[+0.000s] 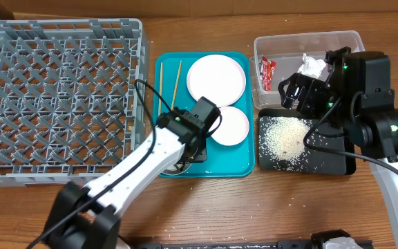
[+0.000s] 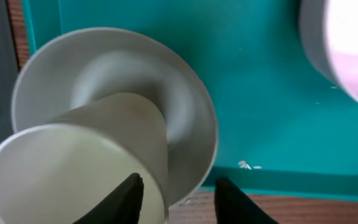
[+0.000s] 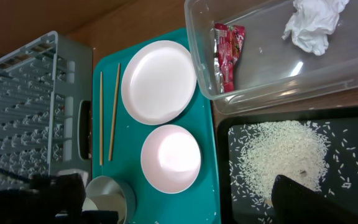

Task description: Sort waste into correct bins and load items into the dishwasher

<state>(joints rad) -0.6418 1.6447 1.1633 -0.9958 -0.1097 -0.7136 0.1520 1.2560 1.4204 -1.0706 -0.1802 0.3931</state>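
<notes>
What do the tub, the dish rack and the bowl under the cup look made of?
Tub: clear, glossy plastic, with see-through walls and bright glints. Dish rack: grey moulded plastic in a matte lattice. Bowl: probably steel, with a dull grey sheen and soft reflections, though the close view is blurred.

The left arm (image 1: pixel 144 162) is wearing white shells between black joints, a black cable (image 1: pixel 148 104) trailing beside it. The left gripper (image 2: pixel 176 196) is showing black tapered fingers. The right arm (image 1: pixel 375 97) is glowing with green lights on boxy black housings.

Brown wooden table (image 1: pixel 268 207), visible grain, even light.
</notes>
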